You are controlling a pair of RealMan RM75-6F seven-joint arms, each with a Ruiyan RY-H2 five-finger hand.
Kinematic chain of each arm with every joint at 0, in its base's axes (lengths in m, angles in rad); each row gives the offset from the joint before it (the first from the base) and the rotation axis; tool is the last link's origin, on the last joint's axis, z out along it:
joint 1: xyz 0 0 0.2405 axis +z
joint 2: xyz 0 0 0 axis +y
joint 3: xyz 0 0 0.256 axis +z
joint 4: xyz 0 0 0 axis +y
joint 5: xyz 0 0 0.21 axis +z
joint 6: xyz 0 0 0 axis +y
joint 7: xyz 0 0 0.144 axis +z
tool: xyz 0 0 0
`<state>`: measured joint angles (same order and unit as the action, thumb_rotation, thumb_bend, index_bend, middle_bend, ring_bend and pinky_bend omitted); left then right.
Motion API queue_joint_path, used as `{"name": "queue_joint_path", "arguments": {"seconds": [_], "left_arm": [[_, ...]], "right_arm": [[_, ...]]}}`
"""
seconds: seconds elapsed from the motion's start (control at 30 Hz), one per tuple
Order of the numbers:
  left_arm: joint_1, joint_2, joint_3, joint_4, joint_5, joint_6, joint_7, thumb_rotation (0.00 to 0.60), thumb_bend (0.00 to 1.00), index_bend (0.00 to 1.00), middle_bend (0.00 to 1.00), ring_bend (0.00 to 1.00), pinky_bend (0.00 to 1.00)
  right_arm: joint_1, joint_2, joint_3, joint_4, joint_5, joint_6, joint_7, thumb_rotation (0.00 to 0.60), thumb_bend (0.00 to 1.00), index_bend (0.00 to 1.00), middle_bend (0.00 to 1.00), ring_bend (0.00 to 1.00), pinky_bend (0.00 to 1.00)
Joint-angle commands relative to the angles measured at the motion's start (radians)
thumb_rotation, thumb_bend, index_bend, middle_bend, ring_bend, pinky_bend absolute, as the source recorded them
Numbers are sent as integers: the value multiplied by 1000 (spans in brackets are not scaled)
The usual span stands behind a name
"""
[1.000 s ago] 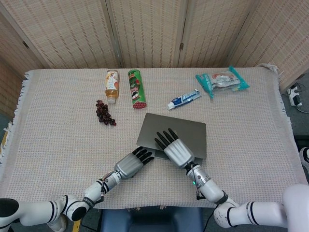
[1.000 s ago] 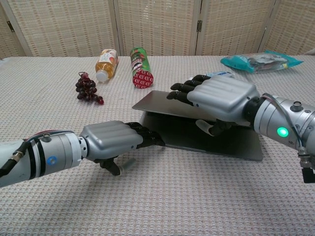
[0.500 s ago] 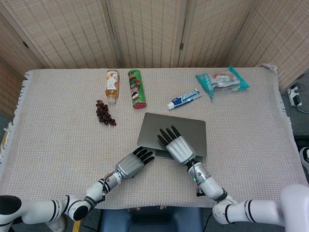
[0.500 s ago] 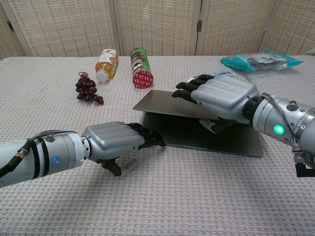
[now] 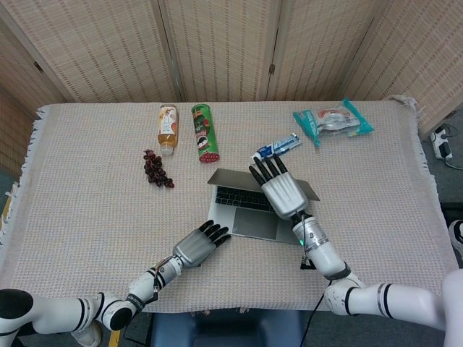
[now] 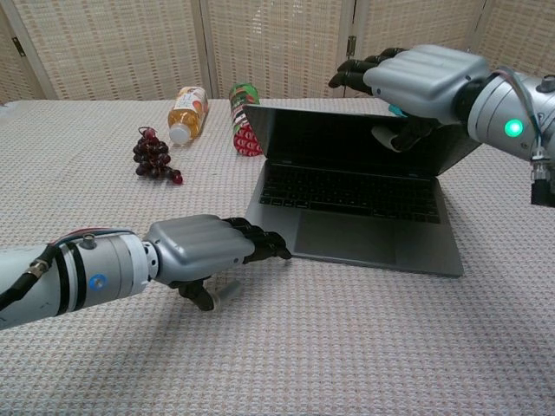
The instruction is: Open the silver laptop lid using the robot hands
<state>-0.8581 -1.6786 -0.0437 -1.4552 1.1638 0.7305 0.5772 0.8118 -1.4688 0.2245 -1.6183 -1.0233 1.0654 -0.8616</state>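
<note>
toothpaste tube (image 5: pixel 278 147) partly hidden by right robot hand (image 5: pixel 282 189)

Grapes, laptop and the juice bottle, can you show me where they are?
Grapes (image 5: pixel 157 170), head view, middle of the bunch.
Laptop (image 6: pixel 347 236), chest view, on its touchpad.
Juice bottle (image 5: pixel 168 127), head view, on its label.

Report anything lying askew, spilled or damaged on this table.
Nothing spilled or damaged. The juice bottle and chips can lie on their sides rather than upright. The laptop sits slightly rotated, its lid raised by the right hand.
</note>
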Motion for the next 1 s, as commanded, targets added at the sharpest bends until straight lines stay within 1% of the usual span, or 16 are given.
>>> {"name": "queue_joint_path", "arguments": {"seconds": [0.03,0.17,0.33,0.57,0.7,1.0], "left_arm": [[-3,2,3,-5,-5,5,3,600,705,61,126,0,0],[-8,5,5,-16,-14,12,7,600,705,61,126,0,0],[-15,5,9,-25,-22,22,13,600,705,62,127,0,0],[-24,7,17,-33,-39,30,27,600,705,62,127,0,0],[-28,9,23,-37,-49,32,32,600,705,62,127,0,0],[-35,15,31,-50,-65,48,50,600,705,62,126,0,0]], "right_arm": [[17,23,31,13,40,-6,14,600,590,0,0,0,0],[39,40,64,52,94,-26,32,600,590,0,0,0,0],[70,51,87,100,162,-48,36,600,590,0,0,0,0],[108,47,104,179,239,-69,43,600,590,0,0,0,0],[135,40,114,243,298,-90,40,600,590,0,0,0,0],[189,19,116,368,415,-128,9,600,590,0,0,0,0]]}}
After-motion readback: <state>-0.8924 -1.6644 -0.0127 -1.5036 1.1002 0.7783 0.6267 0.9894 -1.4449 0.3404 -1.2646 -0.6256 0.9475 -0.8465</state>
